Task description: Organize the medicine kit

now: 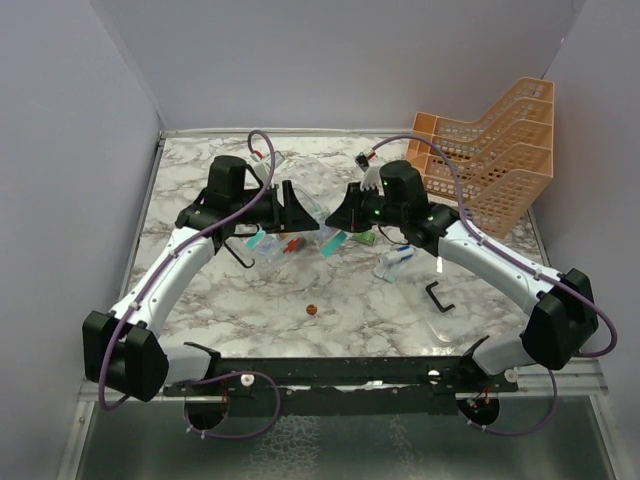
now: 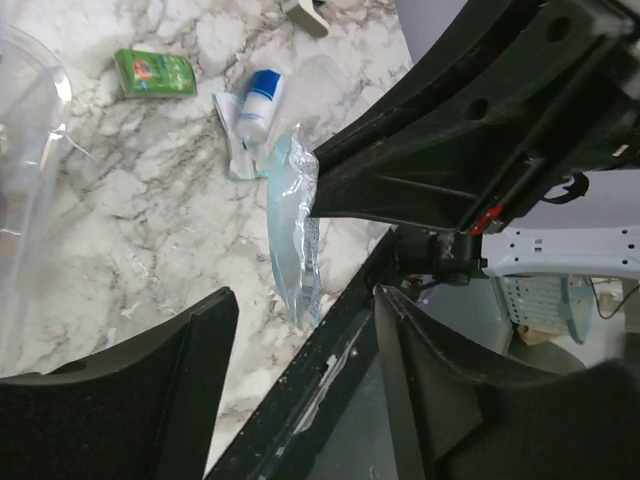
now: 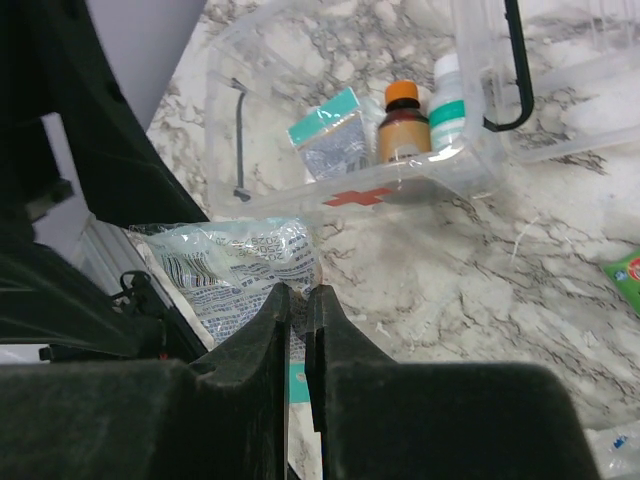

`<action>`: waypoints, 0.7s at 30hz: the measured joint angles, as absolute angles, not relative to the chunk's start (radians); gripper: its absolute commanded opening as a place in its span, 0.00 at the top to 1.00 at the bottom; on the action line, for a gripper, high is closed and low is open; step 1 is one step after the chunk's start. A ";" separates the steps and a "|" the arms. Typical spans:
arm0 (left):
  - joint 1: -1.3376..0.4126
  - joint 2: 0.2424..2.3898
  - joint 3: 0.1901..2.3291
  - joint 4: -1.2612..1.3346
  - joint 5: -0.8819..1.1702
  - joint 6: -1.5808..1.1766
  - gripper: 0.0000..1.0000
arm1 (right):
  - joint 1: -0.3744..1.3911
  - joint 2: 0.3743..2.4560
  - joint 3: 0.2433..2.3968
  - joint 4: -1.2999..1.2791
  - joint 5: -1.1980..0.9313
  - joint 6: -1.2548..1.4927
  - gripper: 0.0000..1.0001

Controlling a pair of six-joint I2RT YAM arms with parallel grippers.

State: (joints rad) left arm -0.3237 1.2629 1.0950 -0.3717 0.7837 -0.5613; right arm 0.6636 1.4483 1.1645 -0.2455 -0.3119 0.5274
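Observation:
The medicine kit (image 3: 340,180), a clear box with a red cross and a black handle (image 3: 515,70), holds a brown bottle with an orange cap (image 3: 402,125), a white bottle (image 3: 447,105) and a teal-topped sachet (image 3: 330,140). In the top view the kit (image 1: 285,238) lies under and just in front of my left gripper. My right gripper (image 3: 298,292) is shut on a clear printed sachet (image 3: 235,270), held above the table beside the kit; it shows in the top view (image 1: 332,241) and the left wrist view (image 2: 293,225). My left gripper (image 2: 305,300) is open and empty, facing the right gripper (image 1: 343,215) from the left (image 1: 290,207).
A green packet (image 1: 365,238) and a small blue-capped bottle in a wrapper (image 1: 393,262) lie right of the kit. A loose black handle (image 1: 438,297) and a small red ball (image 1: 311,310) lie nearer the front. An orange mesh rack (image 1: 495,150) stands at the back right.

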 measured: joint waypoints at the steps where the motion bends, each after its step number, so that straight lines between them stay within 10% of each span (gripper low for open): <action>1: -0.331 1.272 1.093 -0.372 0.787 -0.570 0.50 | 0.670 1.446 1.164 -0.232 -0.317 0.527 0.98; 10: -0.351 1.322 1.098 -0.374 0.796 -0.598 0.91 | 0.693 1.445 1.164 -0.206 -0.339 0.505 0.95; 12: -0.351 1.323 1.101 -0.374 0.794 -0.596 1.00 | 0.693 1.445 1.164 -0.205 -0.340 0.498 0.80; 16: -0.351 1.324 1.108 -0.381 0.786 -0.564 1.00 | 0.693 1.439 1.163 -0.206 -0.336 0.486 0.49; 21: -0.351 1.325 1.165 -0.438 0.704 -0.485 1.00 | 0.694 1.358 1.124 -0.213 -0.268 0.485 0.43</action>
